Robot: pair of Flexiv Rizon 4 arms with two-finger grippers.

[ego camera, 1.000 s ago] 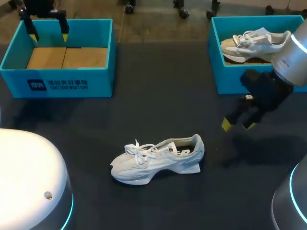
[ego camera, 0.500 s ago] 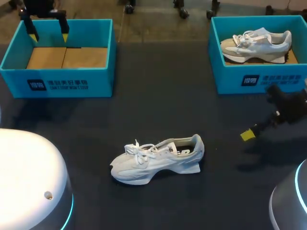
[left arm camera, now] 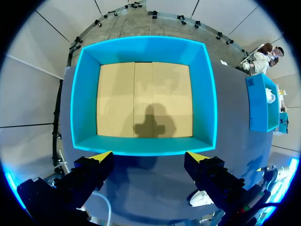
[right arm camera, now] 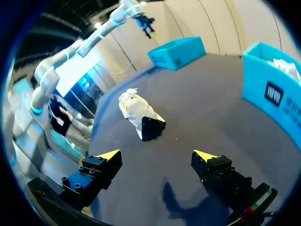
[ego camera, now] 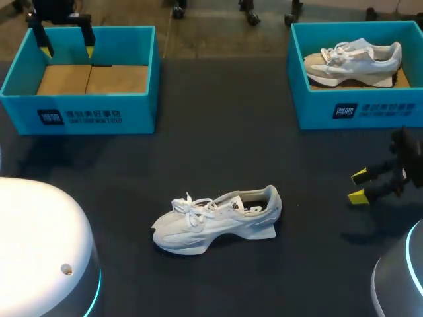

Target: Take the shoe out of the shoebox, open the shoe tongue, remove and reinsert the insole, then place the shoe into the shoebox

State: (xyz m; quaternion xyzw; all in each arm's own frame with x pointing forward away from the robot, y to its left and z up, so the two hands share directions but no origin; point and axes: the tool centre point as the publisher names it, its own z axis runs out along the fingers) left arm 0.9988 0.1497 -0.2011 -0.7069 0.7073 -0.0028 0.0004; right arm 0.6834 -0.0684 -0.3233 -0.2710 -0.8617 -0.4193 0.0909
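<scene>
shoe: pale sneaker [ego camera: 217,219] standing on its sole out on the dark worktop [ego camera: 218,132], about mid-worktop and closer to me than either box, toe toward my left, heel toward my right, laces loose on top
left shoebox: teal box [ego camera: 79,113] at the far left corner, brown cardboard bottom showing
right shoebox: matching teal box [ego camera: 357,109] at the far right corner, well apart from the shoe
second shoe: another pale sneaker [ego camera: 353,61] lying inside the right shoebox, toe pointing to my left
left gripper: my left gripper [ego camera: 67,47] hangs over the back edge of the left shoebox, fingers spread wide and touching nothing; from the wrist the box sits right below it
right gripper: my right gripper [ego camera: 357,186] is low over the worktop at the right edge, in front of the right shoebox, fingers spread apart with just bare worktop between them
shoe vs right gripper: well apart; from my right wrist the shoe sits ahead of the gripper with its dark heel end facing it
</scene>
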